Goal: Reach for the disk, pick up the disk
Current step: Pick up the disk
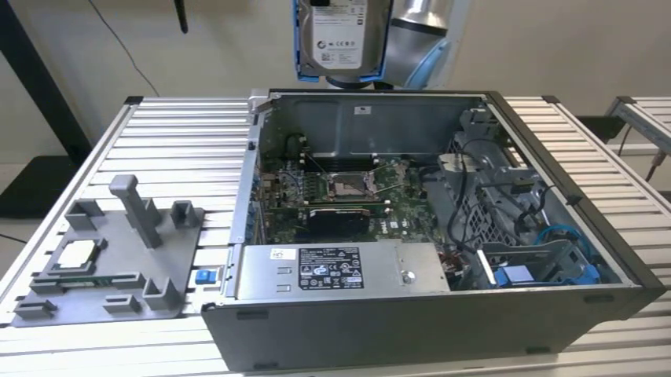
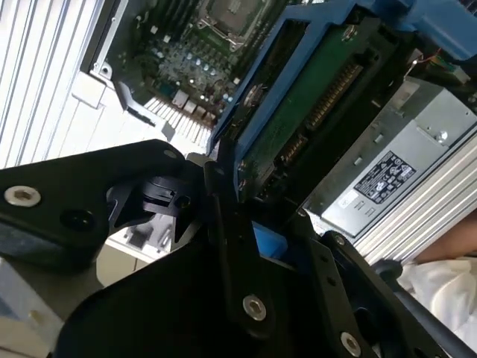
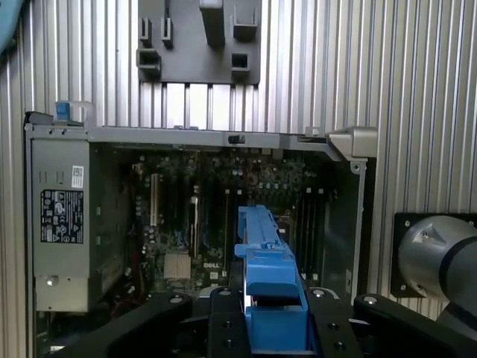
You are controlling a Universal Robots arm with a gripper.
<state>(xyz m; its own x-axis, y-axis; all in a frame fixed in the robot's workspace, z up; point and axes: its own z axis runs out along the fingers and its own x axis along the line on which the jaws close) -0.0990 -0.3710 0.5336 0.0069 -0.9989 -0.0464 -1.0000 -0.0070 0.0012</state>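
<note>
High above open computer case point(image 1: 419, 334), disk point(image 1: 338, 35) hangs upright, blue bracket point(image 3: 272, 280) clamped between gripper point(image 3: 274, 328) jaws. Reach done, pick-up looks complete. Any further move calls for steady hold and clearance from case walls.

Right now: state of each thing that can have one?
Dark grey metal computer case: open, side panel off.
Flat silver blue-bracketed disk: held in the air above the case.
Black gripper: shut on the disk.
Grey power supply box: seated in the case.
Small square silver chip: resting on the grey fixture plate.
</note>
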